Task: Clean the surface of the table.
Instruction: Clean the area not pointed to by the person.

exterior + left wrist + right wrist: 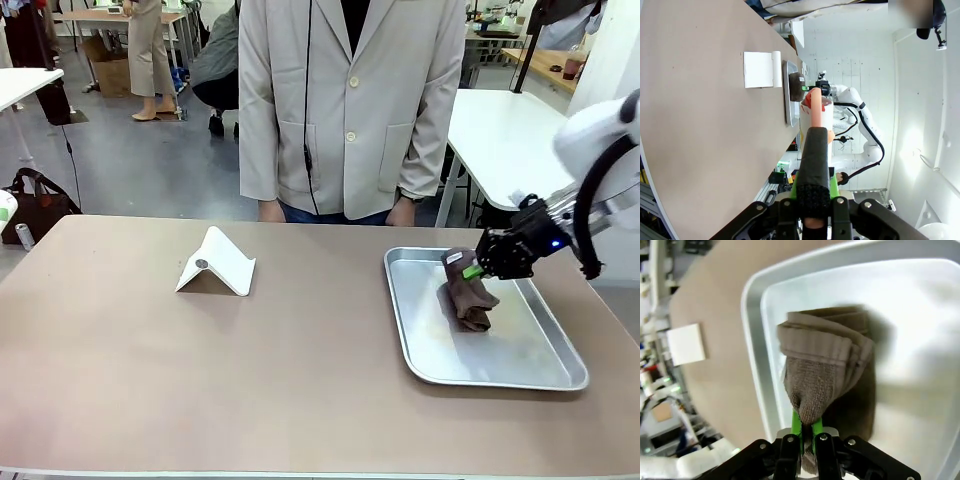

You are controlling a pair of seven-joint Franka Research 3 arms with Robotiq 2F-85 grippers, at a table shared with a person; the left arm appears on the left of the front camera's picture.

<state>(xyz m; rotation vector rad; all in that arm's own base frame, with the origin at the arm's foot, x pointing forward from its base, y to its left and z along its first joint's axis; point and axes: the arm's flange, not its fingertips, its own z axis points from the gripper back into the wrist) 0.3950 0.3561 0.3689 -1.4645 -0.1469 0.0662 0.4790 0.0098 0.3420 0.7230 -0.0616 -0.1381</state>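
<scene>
1. Progress: early, by my reading. No wiping of the large brownish-taupe matte table (250, 380) shows yet; the top looks dry and unmarked, with no stains that I can make out.
2. Right pincer (477, 268): jaws clamped on the top end of a brown ribbed fabric cloth (470, 297). The cloth droops below the jaws into the shiny rectangular metal tray (520, 345); its lower folds seem to touch the tray floor.
3. Right arm pose: enters from the right and reaches low over the tray's far half, wrist tilted, fingers aimed down and inward.
4. Left pincer (813, 192): jaws closed on the black foam grip of a stick-like tool with a salmon-pink shaft (815, 155). What kind of tool, I cannot tell.
5. Left arm pose: held off the table's end, wrist rolled, fingers pointing along the tabletop.
6. The table lies under and left of the right pincer; a white folded card stand (218, 262) sits well to its left.
7. Left to do: carry the cloth off the tray and wipe the top.
</scene>
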